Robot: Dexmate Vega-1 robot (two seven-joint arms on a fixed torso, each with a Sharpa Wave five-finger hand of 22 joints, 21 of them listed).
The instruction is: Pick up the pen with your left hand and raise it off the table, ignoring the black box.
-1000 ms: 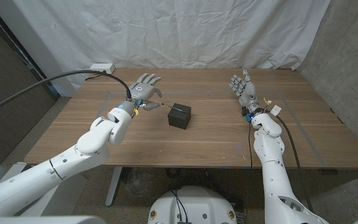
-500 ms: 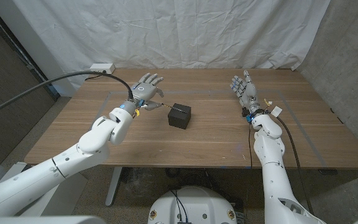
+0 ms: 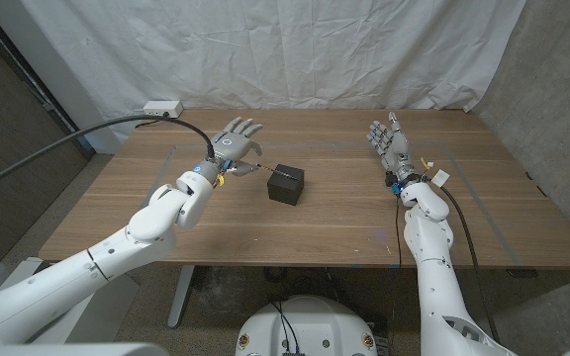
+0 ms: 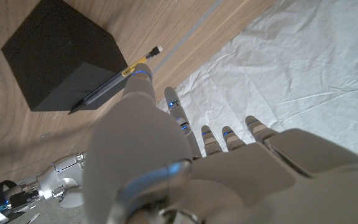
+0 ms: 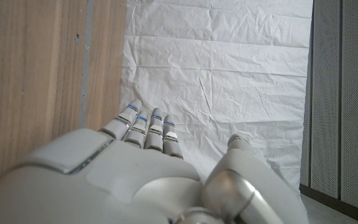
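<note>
Black box on the wooden desk (image 3: 344, 222) carries the pen (image 4: 114, 83) on top, toward its far left corner, so the left hand (image 3: 234, 141) hovers beside it, fingers spread, holding nothing.

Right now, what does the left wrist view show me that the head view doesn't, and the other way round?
Left wrist view: close up, the pen lies on the black box, a yellow band near one end, with the left hand bringing its thumb tip to that end; contact is unclear. Head view: the whole wooden table, a white box at its far left corner, and the right hand with fingers apart. Both: pen, black box, left hand with fingers spread, white sheet behind.
</note>
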